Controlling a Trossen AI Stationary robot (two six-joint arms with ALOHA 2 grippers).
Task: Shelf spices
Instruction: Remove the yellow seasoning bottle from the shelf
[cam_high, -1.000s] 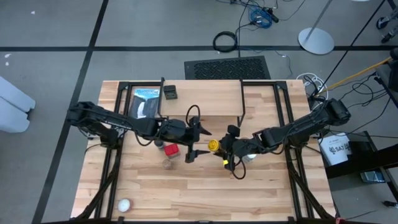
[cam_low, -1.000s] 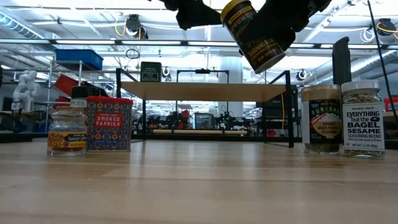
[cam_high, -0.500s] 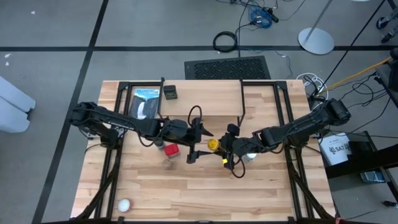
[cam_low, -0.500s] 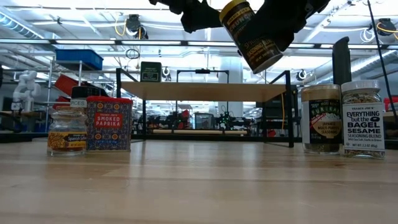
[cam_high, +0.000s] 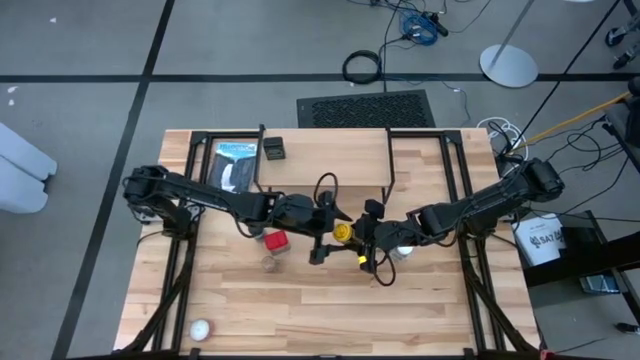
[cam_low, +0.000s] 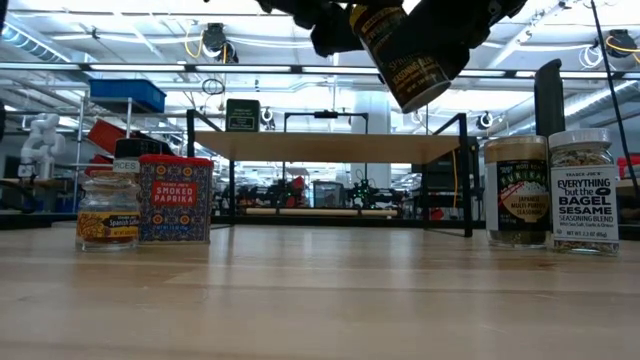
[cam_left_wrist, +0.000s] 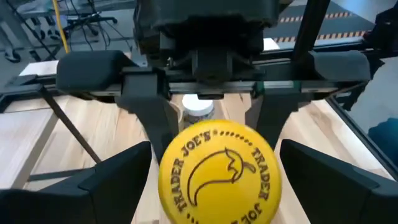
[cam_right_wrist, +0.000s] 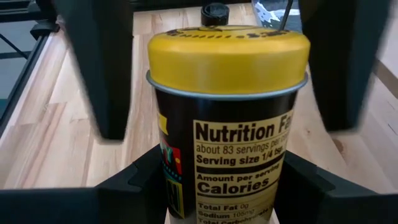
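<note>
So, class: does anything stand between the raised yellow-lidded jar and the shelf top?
A finger of the open left gripper does. The right gripper holds the jar tilted in the air, higher than the shelf plank. The open left gripper faces its lid, with one finger on the shelf side.

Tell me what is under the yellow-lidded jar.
The dark yellow-lidded jar hangs tilted in the right end effector; only bare wooden tabletop lies below. Its base is visible.

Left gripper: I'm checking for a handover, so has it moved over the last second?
Yes. In the high view the left gripper has slid from beside the red tin toward the yellow-lidded jar.
</note>
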